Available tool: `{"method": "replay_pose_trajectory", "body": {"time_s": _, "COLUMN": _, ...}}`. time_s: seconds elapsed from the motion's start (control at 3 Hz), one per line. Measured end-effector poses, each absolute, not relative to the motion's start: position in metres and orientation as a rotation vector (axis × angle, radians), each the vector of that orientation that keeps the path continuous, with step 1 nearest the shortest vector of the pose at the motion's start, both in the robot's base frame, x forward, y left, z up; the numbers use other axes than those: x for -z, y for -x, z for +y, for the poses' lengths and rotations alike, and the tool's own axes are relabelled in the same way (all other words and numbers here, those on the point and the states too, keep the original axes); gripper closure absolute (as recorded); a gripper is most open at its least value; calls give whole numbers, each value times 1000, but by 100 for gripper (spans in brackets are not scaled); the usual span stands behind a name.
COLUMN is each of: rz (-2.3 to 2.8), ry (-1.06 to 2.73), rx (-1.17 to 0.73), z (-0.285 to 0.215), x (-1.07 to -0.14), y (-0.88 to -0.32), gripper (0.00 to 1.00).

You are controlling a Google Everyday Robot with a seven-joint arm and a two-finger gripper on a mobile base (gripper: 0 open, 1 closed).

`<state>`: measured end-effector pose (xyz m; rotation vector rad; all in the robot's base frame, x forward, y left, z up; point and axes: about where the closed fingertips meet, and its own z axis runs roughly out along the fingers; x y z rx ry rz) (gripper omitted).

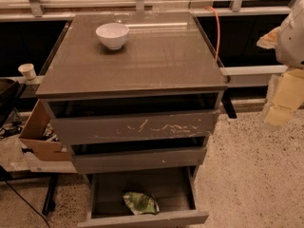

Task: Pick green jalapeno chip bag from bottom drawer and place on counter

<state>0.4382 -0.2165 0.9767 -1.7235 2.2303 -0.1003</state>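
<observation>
The tabletop (156, 56) is a glossy grey-brown with a pale streak of reflection along its far edge. Near its far left corner sits a plain white bowl (112, 35). An orange cable (216, 30) runs by the right edge. The tall drawer front (137, 127) is the same grey-brown, marked with white scratches. The bottom drawer (142, 218) has a plain, unmarked grey-brown front. The green jalapeno chip bag (140, 203) in it is mottled light and dark green with pale yellowish patches. Out beyond the right edge hangs the pale yellow gripper (278, 110). The floor (256, 175) is speckled beige, and the cardboard box (40, 132) below the left edge is brown.
</observation>
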Motion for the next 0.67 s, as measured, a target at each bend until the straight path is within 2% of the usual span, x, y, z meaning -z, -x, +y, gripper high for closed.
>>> {"method": "replay_pose_trajectory", "body": {"time_s": 0.33, "rz": 2230, "ry": 1723, "rx": 100, "z": -216, "x": -977, "y": -438, "gripper": 0}}
{"method": "replay_pose_trajectory", "body": {"time_s": 0.67, "rz": 2214, "ry": 1691, "rx": 104, "z": -215, "x": -956, "y": -440, "gripper": 24}}
